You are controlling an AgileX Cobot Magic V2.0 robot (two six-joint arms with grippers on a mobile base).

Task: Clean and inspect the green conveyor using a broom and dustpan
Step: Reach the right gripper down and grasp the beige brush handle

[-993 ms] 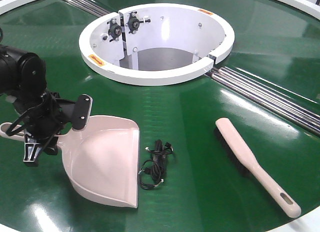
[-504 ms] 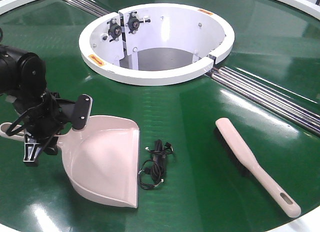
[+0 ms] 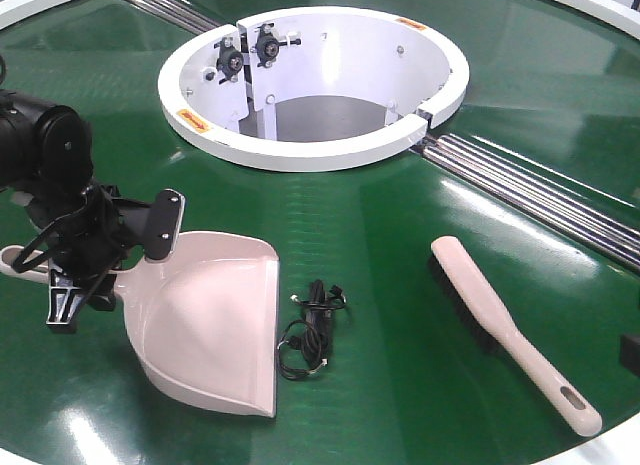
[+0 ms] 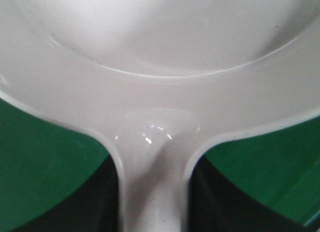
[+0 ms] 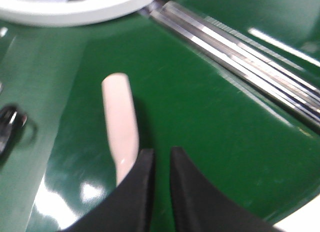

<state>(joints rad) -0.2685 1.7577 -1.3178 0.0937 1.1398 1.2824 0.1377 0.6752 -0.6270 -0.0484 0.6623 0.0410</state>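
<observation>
One green conveyor (image 3: 400, 205) with one white hub opening (image 3: 300, 157) in it. The hub rim bears two orange stickers (image 3: 187, 115) (image 3: 410, 23), and its inner wall two black knobs (image 3: 230, 60) (image 3: 266, 45). Two bands of chrome roller strips (image 3: 530, 190) (image 3: 165, 5) show. On the green lie one dustpan (image 3: 205, 325), one broom (image 3: 500, 320) and one tangle of black cable (image 3: 310, 330). Two claws are in view, the left claw (image 3: 112, 265) and the right claw (image 5: 161, 157)

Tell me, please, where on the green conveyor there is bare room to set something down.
Bare green conveyor lies between the white hub and the broom, and between the black cable tangle and the broom. Crowded: the dustpan, with the left gripper at its handle and the cable beside it.
</observation>
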